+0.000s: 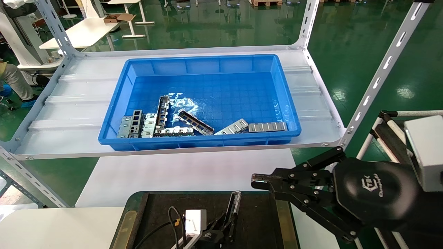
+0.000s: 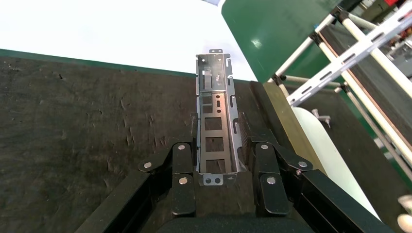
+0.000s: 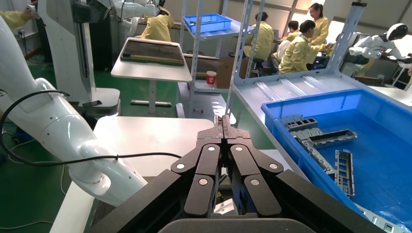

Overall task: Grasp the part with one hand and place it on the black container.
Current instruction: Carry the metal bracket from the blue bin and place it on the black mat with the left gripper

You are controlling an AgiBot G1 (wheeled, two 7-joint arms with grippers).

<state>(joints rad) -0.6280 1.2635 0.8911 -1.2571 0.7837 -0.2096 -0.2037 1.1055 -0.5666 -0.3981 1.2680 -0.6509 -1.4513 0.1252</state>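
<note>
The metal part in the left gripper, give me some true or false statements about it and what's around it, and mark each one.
1. The left gripper is shut on the part. True.
2. The part hangs above the blue bin. False: it is over the black container.
3. The right gripper holds a part too. False: its fingers are shut on nothing.
4. Other metal pieces lie in the blue bin. True.
5. The blue bin sits on the black container. False: it sits on a white shelf.
</note>
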